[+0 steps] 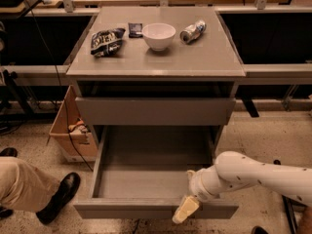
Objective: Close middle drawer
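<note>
The middle drawer [146, 179] is pulled far out of the grey cabinet and its shallow grey box is empty. Its flat front panel [122, 209] is nearest the camera. My gripper [185, 209], cream-coloured at the end of the white arm [253, 174], hangs over the right part of that front panel, its tip at or just outside the panel's face. Above the open drawer a taller grey drawer front [156, 111] stands nearly flush, with a dark gap over it.
On the cabinet top [161, 62] lie a chip bag [107, 40], a small dark packet [135, 29], a white bowl [158, 35] and a tipped can [192, 31]. A cardboard box [73, 130] stands left of the cabinet. A person's leg and black shoe [56, 196] are at lower left.
</note>
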`<state>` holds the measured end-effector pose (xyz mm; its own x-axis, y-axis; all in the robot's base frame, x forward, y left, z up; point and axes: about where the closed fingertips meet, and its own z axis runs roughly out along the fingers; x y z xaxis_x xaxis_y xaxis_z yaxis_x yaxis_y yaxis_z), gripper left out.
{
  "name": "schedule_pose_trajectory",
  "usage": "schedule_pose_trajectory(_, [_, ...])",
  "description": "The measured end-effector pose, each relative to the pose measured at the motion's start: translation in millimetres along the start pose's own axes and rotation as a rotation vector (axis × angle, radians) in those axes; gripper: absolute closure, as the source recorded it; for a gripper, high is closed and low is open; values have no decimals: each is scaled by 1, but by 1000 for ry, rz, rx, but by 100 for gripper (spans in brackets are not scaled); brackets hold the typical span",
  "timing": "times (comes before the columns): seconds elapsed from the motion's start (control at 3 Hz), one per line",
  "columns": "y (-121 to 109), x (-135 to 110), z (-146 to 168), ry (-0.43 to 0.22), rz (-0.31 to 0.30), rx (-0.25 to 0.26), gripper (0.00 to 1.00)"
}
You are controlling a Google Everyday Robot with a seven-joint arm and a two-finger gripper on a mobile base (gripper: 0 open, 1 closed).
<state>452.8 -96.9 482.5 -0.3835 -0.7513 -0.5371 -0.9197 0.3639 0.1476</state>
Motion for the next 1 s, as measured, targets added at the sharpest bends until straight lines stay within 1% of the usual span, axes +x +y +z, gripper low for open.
schedule_pose_trajectory(0.33, [-7, 8, 37, -13, -28, -18, 0])
schedule_pose_trajectory(0.67, [-12, 8, 55, -22, -45, -27, 0])
schedule_pose_trajectory(1.0, [-20, -5, 71, -33, -71, -29, 18])
